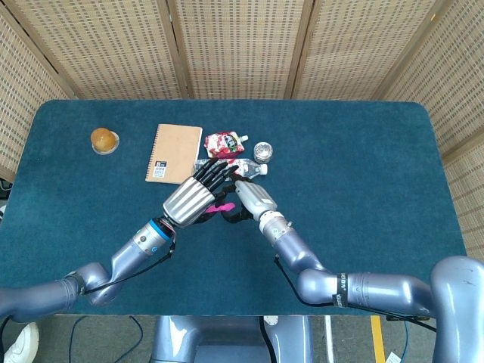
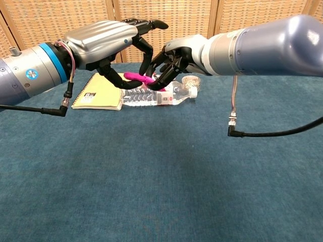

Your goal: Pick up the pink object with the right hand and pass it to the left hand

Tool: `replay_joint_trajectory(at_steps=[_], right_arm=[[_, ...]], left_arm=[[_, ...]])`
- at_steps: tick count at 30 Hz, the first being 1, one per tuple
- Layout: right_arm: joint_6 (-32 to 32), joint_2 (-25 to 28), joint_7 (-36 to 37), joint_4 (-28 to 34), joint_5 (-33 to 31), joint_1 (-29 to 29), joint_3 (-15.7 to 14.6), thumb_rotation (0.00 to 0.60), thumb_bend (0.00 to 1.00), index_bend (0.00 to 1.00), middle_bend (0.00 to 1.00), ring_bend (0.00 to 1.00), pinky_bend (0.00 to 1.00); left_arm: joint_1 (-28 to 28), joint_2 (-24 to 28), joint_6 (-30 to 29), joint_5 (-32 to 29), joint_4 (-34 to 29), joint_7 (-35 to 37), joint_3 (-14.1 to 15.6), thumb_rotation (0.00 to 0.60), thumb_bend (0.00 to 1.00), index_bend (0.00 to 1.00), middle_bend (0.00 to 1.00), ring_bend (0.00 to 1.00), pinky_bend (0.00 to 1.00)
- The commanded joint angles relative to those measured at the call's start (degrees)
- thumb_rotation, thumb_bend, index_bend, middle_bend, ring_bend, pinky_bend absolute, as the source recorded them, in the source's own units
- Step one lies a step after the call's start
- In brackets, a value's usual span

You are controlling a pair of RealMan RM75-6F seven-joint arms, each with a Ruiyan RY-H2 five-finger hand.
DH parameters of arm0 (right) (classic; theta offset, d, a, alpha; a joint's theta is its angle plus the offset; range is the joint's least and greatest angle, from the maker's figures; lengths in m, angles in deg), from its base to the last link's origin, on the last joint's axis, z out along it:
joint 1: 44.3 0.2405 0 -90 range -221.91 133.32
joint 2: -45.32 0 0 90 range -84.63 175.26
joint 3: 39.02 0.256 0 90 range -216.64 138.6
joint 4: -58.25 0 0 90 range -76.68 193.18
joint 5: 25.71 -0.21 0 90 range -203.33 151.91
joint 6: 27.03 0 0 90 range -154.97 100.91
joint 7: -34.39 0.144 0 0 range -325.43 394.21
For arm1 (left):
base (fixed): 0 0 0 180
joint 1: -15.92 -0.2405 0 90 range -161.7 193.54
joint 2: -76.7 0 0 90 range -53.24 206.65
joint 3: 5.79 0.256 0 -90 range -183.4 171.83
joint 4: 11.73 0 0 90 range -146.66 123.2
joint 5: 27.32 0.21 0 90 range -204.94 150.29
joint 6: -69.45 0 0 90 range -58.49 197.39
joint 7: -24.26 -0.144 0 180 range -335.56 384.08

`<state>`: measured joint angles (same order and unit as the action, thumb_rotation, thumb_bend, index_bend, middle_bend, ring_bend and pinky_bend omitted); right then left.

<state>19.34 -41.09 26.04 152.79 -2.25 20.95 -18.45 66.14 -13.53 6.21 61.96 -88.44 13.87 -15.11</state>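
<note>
Now right robot hand [image 2: 174,63] holding pink object [image 2: 137,77]

Above a blue table [image 1: 363,151], the left hand [image 1: 190,198] and right hand [image 1: 253,200] meet around a pink object [image 1: 224,206].

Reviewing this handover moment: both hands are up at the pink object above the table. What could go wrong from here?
1. The pink object sits between the fingers of the right hand and left hand; if the right lets go before the left grips firmly, it could drop.
2. The plastic bottle and notebook lie below, so a dropped object could bounce or roll away.
3. The fingers interleave closely and might collide or snag.
</note>
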Motion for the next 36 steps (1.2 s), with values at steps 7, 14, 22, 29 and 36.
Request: replay_joint_trajectory(at_steps=[7, 14, 22, 29, 36], right_arm=[[0.34, 0.20, 0.19, -0.31, 0.04, -0.25, -0.24, 0.600, 0.61, 0.70, 0.11, 0.00, 0.00], [0.56, 0.64, 0.34, -0.57, -0.19, -0.77, -0.61, 0.600, 0.61, 0.71, 0.11, 0.00, 0.00], [0.35, 1.39, 0.85, -0.94, -0.02, -1.80, -1.13, 0.600, 0.61, 0.72, 0.11, 0.00, 0.00], [0.14, 1.98, 1.37, -1.14, 0.25, -2.73, -1.50, 0.600, 0.61, 0.72, 0.11, 0.00, 0.00], [-0.14, 2.96, 1.94, -0.65, 0.86, -3.74, -1.75, 0.600, 0.61, 0.72, 0.11, 0.00, 0.00]], left_arm=[[-0.12, 0.53, -0.52, -0.02, -0.29, 0.16, 0.03, 0.600, 0.75, 0.85, 0.00, 0.00, 0.00], [-0.36, 1.50, -1.14, 0.05, -0.33, 0.83, -0.03, 0.600, 0.74, 0.85, 0.00, 0.00, 0.00], [-0.91, 2.88, -1.64, -0.36, -0.30, 1.61, -0.10, 0.600, 0.74, 0.86, 0.00, 0.00, 0.00], [-1.66, 4.61, -2.81, -0.86, -0.44, 2.83, -0.68, 0.600, 0.74, 0.86, 0.00, 0.00, 0.00], [-3.60, 8.57, -4.21, -1.82, -0.62, 4.67, -0.87, 0.600, 0.75, 0.86, 0.00, 0.00, 0.00]])
